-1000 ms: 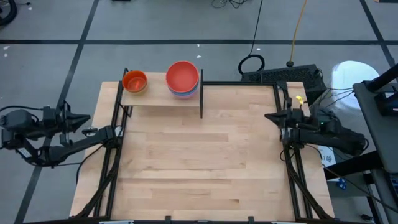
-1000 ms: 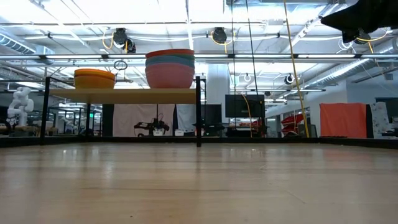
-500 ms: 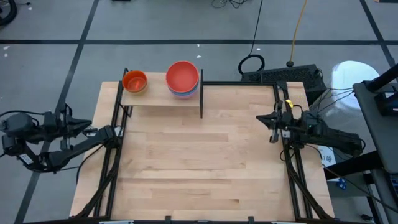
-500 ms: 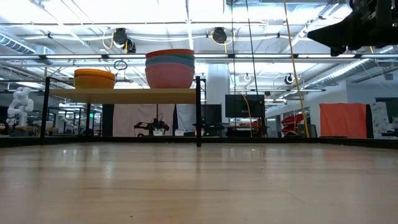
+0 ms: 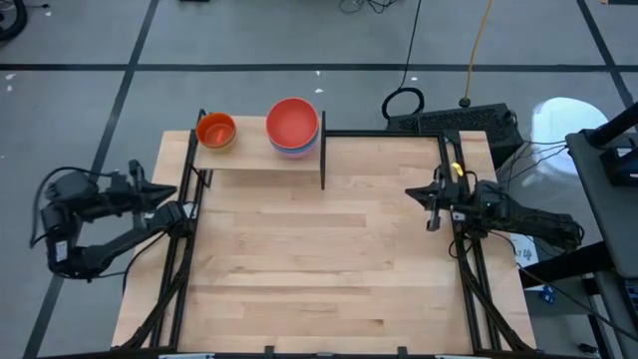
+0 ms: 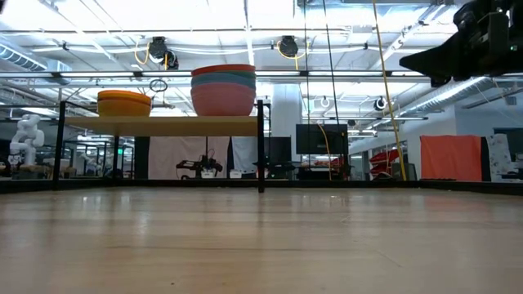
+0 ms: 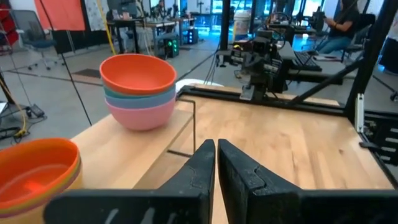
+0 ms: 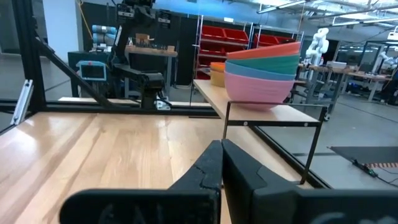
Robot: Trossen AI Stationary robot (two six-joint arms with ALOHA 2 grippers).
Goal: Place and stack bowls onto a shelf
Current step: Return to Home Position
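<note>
1. The bowls are pictured in two stacks on the shelf [image 5: 254, 158], at the far left corner of the table [image 5: 329, 269]. The larger stack [image 5: 292, 126], red on top with teal and pink visible beneath, is placed by the shelf's right post. The smaller stack [image 5: 215, 131], topped in orange, is set near the left end. The two stacks are well apart.
2. Neither stack is seen to have shifted over the past second; both are left upright and untouched.
3. The right gripper [image 5: 417, 195] is shown with its fingers pressed together and nothing held. It has been carried a little inward over the table's right edge, and lower, since a second ago.
4. The left gripper [image 5: 159, 190], likewise closed and empty, is held just over the table's left edge, short of the shelf. Its arm has been folded in closer to the table than a second ago.
5. The stacking is judged complete. Only the arms' retreat to their resting poses appears left to be done.
</note>
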